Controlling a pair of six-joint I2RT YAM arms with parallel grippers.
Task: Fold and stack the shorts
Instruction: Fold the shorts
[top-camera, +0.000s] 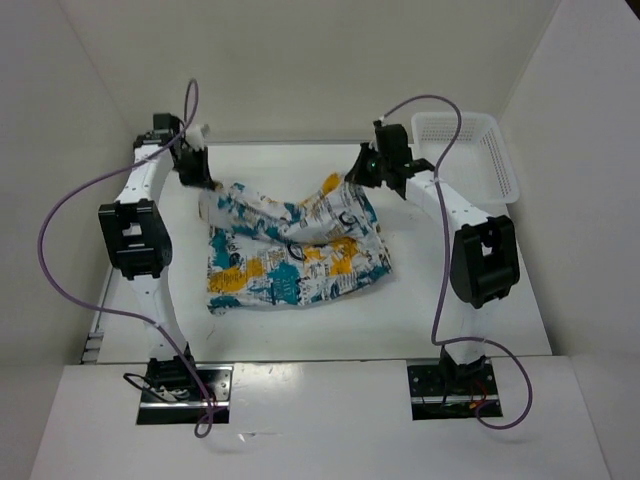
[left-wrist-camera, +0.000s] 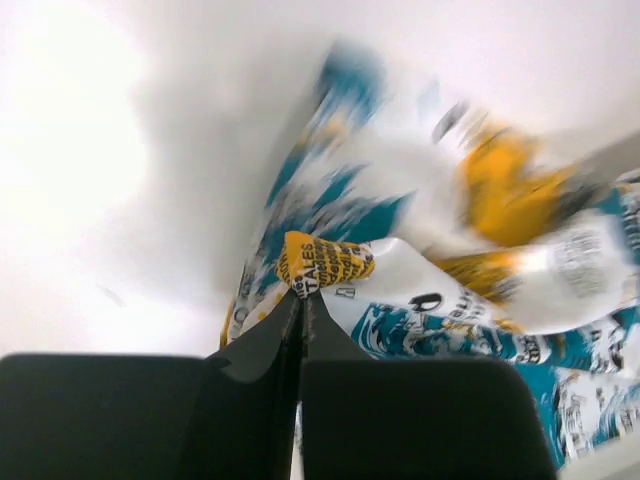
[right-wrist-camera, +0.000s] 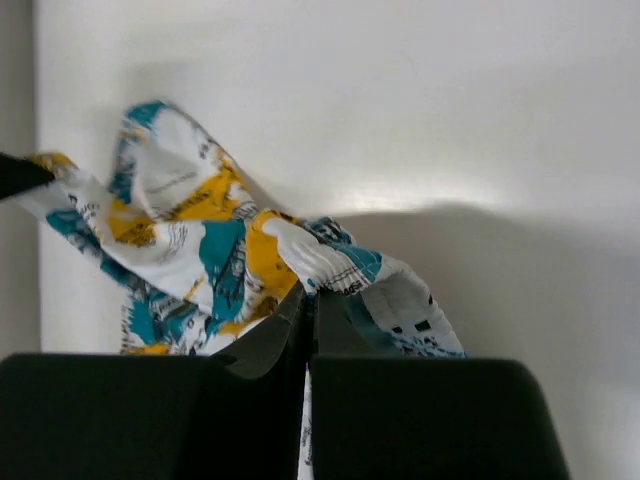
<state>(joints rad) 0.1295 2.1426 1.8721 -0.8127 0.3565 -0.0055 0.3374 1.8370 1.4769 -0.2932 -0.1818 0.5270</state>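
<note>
white patterned shorts (top-camera: 290, 260) stretch between left hand (left-wrist-camera: 303, 298) and right hand (right-wrist-camera: 308, 292), each pinching a far corner.

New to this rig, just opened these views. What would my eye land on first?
The shorts, loud with teal, orange and black print, sprawl at the centre of the top view, far edge lifted. The left gripper and right gripper are each shut on a far corner. A white mesh basket sits at the far right.
</note>
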